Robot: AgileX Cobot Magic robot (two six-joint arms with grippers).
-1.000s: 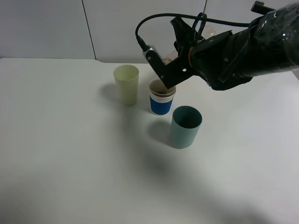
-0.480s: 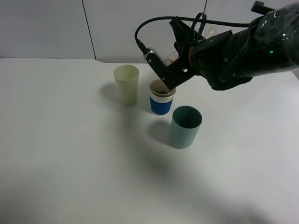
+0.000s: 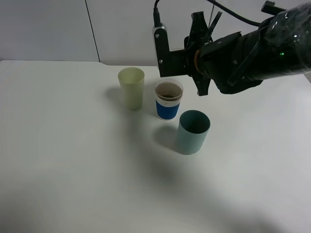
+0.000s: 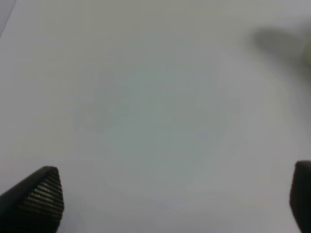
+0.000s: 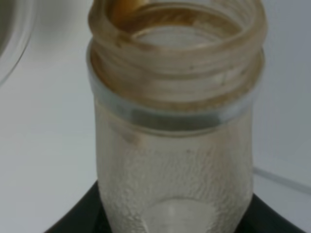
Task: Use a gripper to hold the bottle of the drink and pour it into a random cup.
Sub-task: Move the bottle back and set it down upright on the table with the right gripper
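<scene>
Got the bottle of the drink (image 5: 175,160) clamped tight in the jaws of the right gripper (image 3: 164,53), up in the air just behind the cup (image 3: 168,101), mouth open. Can barely make it out from the high camera, tucked behind the fingers, so can't really call the tilt. Seeing brown drink sitting in the cup already, so probably past the pour or close to it.

Worth worrying about a few things from here:

- Could drip brown residue off that wet rim onto the bench (image 3: 73,155) while travelling, judging by the streaks round the neck.
- Could clip the cup or the pale yellow-green tumbler (image 3: 131,87) with the arm on the way down, being so near both. Same for the teal cup (image 3: 193,131) just in front.
- Would mean drink everywhere with the small cup knocked over.
- Gripping a slick plastic body below the shoulder, so might slip or twist with a fast move.
- Would probably topple too if set down off-square and let go early.

As for the left gripper (image 4: 170,204), seeing jaws wide apart with nothing in them, hanging over the bench, well out of the action.
</scene>
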